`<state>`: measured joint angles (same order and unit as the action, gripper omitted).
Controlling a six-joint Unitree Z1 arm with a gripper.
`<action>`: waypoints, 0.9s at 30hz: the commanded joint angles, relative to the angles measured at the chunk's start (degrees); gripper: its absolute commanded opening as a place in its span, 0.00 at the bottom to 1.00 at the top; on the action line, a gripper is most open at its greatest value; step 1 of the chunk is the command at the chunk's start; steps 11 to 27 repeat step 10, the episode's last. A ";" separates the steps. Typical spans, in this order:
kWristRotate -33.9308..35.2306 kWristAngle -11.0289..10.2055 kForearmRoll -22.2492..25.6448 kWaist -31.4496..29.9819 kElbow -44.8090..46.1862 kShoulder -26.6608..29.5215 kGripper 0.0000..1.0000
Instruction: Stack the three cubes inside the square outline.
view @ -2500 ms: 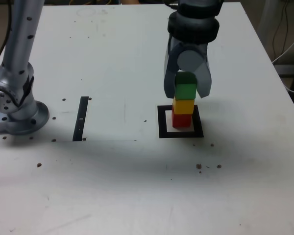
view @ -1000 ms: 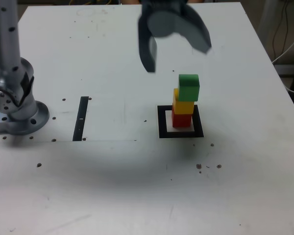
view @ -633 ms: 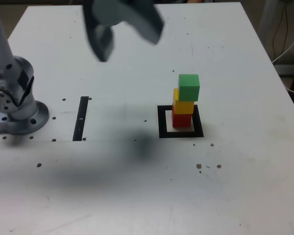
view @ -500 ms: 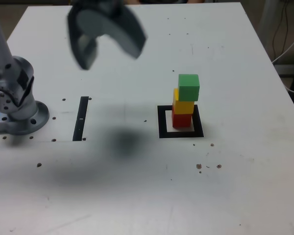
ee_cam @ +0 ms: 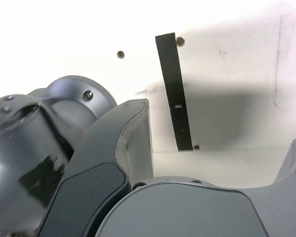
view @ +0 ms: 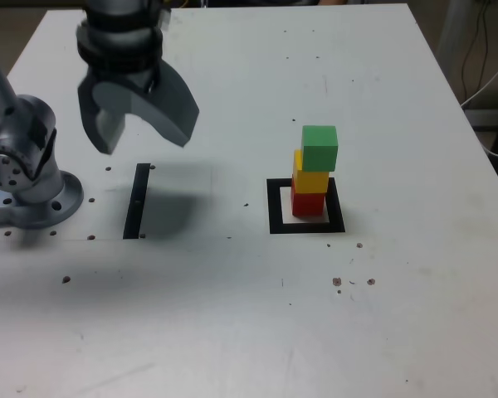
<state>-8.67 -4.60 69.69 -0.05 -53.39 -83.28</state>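
Note:
Three cubes stand stacked inside the square outline (view: 306, 206) in the exterior view: the red cube (view: 308, 201) at the bottom, the yellow cube (view: 310, 177) on it, the green cube (view: 319, 148) on top, shifted a little toward that view's right. My gripper (view: 141, 135) hangs open and empty far off at the exterior view's left, above the narrow black strip (view: 136, 200). The wrist view shows only my open gripper (ee_cam: 222, 143), the strip and the arm's grey base; the cubes are out of that view.
The arm's grey base (view: 25, 178) stands at the exterior view's left edge and also fills part of the wrist view as the base (ee_cam: 44, 133). Small dark specks (view: 338, 282) dot the white table (view: 249, 315). Cables (view: 481, 50) hang beyond the table at the right.
The gripper let go of the green cube, rose, and swung across to the exterior view's left, coming down over the black strip. The stack has stayed put.

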 commanded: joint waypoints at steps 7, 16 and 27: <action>2.57 -0.83 -4.77 0.49 4.83 -0.88 0.99; 4.14 -1.77 -5.54 0.80 5.88 -0.95 0.99; 4.14 -1.77 -5.54 0.80 5.88 -0.95 0.99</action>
